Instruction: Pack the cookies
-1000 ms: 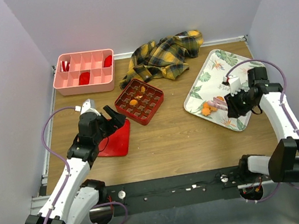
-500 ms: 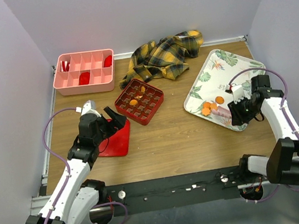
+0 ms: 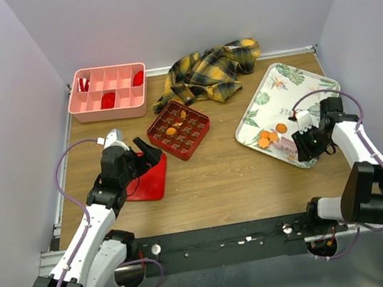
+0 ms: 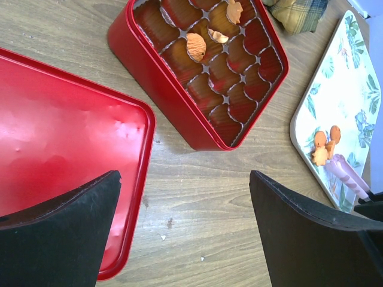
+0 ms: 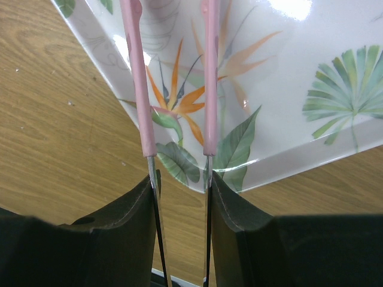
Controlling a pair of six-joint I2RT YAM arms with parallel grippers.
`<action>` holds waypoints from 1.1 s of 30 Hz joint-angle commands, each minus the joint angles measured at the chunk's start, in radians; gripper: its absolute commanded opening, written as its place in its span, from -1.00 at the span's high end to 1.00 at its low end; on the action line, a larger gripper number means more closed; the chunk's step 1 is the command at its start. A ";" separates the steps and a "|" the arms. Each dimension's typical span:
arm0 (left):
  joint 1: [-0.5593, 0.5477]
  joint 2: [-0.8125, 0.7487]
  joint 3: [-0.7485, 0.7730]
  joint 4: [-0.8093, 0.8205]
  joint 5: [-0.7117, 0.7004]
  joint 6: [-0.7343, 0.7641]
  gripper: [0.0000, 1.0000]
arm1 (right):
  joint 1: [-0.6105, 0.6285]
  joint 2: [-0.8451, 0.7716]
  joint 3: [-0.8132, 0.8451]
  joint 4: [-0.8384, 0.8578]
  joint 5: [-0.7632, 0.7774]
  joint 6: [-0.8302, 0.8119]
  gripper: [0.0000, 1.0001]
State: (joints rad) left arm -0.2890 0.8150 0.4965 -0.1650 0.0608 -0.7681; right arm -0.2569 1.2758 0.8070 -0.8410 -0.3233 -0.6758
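The right gripper [image 5: 181, 186] is clenched on pink tongs [image 5: 133, 78]. The cookies [image 3: 270, 135] on the tray [image 3: 301, 78] lie just beyond the tips, I think, along their length. The left gripper [image 4: 185, 224] gapes, well apart.

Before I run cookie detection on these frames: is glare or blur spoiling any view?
Right wrist: white glare on the tray at the top edge, tongs sharp. Left wrist: soft sheen on the red lid, cookies crisp. Top external: evenly lit, sharp.

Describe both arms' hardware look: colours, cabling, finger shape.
Left arm and right arm: white link shells, black joint housings, a purple cable looping outside each. Left gripper and right gripper: broad matte-black fingers, curved inner edges.
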 commanded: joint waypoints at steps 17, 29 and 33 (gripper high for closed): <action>0.005 0.012 0.002 0.018 0.008 -0.002 -0.97 | 0.031 0.123 0.090 0.089 -0.016 0.005 0.08; 0.005 0.015 0.005 0.016 0.007 0.000 -0.97 | 0.065 0.160 0.127 0.108 0.006 0.004 0.07; 0.005 0.013 0.002 0.015 0.004 -0.002 -0.97 | 0.074 0.165 0.129 0.111 0.013 0.001 0.09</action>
State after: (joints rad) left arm -0.2890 0.8288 0.4969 -0.1642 0.0608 -0.7700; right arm -0.1951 1.4277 0.9054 -0.7563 -0.3237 -0.6781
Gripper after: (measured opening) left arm 0.987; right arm 0.468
